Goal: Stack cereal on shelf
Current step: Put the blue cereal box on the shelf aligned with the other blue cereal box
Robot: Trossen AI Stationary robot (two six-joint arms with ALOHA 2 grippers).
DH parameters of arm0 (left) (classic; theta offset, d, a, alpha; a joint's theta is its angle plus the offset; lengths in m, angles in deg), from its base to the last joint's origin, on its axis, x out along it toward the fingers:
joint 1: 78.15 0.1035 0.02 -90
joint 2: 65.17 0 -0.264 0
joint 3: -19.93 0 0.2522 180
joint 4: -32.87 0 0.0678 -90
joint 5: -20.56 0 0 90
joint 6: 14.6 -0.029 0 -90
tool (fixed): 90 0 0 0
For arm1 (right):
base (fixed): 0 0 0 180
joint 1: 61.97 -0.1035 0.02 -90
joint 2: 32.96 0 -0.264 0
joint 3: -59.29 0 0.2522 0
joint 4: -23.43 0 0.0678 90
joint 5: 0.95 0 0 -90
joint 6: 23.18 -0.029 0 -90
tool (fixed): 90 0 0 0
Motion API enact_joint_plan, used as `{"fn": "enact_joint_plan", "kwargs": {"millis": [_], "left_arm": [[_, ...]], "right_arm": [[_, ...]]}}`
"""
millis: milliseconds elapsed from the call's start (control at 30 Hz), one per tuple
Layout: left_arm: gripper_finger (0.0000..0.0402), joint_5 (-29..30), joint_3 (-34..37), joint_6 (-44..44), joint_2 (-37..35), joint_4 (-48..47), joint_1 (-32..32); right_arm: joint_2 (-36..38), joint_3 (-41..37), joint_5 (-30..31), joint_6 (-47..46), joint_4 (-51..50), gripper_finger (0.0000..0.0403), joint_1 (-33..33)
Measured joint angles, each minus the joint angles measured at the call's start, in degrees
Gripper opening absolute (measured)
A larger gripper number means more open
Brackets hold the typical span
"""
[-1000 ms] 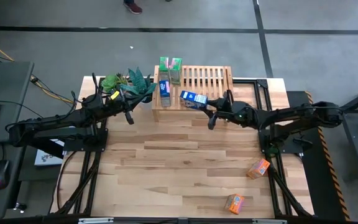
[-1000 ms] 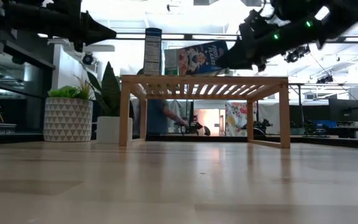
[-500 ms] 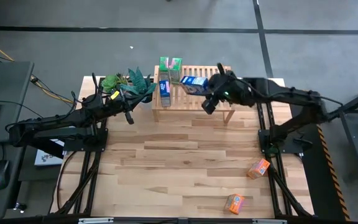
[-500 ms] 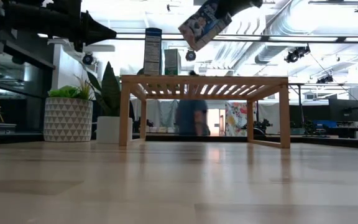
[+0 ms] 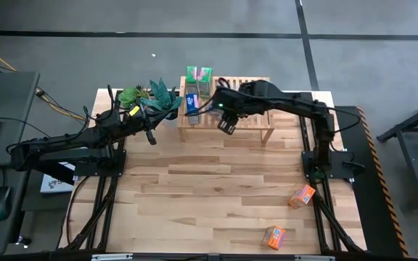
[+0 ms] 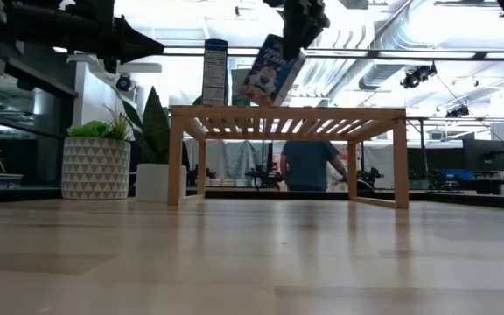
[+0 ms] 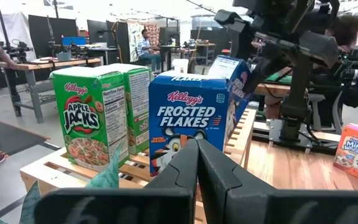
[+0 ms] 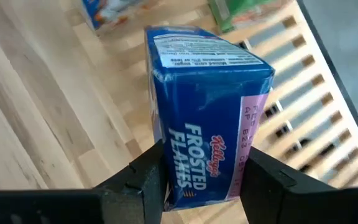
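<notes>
The table is a light wood-plank tabletop [image 5: 216, 196] that fills the middle of the high view, on a grey floor. At its upper edge stands the low natural-wood shelf with a slatted top [image 5: 249, 90]. In the low view the room behind is a bright workshop with desks and screens, and a person [image 6: 306, 164] stands behind the shelf, seen between its legs.

The right gripper [image 5: 220, 109] is above the left part of the shelf and holds a small blue cardboard cereal box [image 6: 269, 72] tilted, a little over the slats; its fingers [image 8: 145, 180] press the two sides of the box. On the shelf's left end stand another blue box [image 7: 188, 121] and two green boxes [image 7: 92, 118], upright and close together. Two orange boxes [image 5: 302, 196] lie on the tabletop at the lower right, well apart from the shelf.

The left gripper [image 7: 196, 163] waits at the upper left of the table beside two potted green plants [image 5: 151, 96], with its fingers pressed together and nothing between them.

In the high view the held box is mostly hidden by the arm, so whether it touches the standing blue box I cannot tell.
</notes>
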Motion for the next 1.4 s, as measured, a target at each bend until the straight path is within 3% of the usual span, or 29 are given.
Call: {"fn": "enact_joint_plan", "kwargs": {"millis": [667,1133,1400], "left_arm": [[0.0,0.0,0.0,0.0,0.0,0.0,0.01],[0.0,0.0,0.0,0.0,0.0,-0.02,0.0],[0.0,-0.01,0.0,0.0,0.0,-0.03,0.02]], "right_arm": [[-2.04,2.51,-3.15,2.47,0.89,0.0157,0.88],[-2.04,2.49,-1.58,7.01,7.0,0.0232,2.02],[-2.04,2.47,-1.09,9.99,11.65,0.0244,3.73]]}}
